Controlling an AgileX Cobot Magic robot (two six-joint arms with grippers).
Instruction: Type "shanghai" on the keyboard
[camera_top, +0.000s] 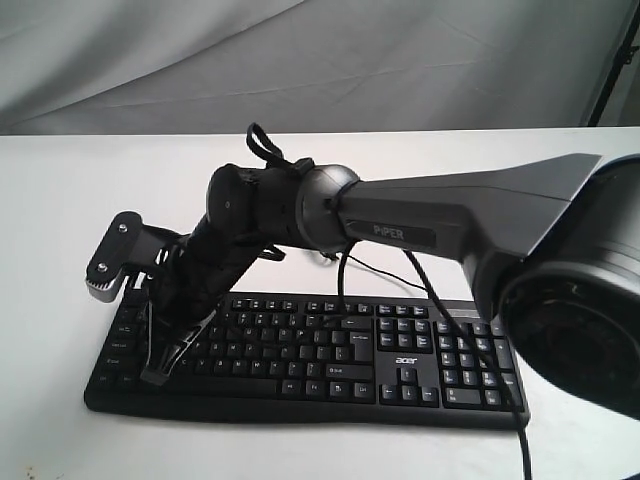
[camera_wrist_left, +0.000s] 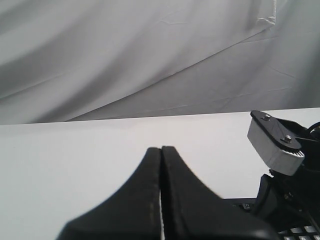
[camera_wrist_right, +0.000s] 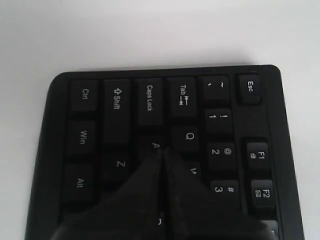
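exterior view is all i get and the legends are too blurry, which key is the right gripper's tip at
observer: the right wrist view shows the right gripper shut, tip at the edge of the A key, beside Q; contact I cannot tell.
operator: and the left gripper, not in my view
observer: the left gripper is shut, over white table, aimed at the grey backdrop.
operator: any keys under it
observer: none; only a corner of the keyboard shows near it.
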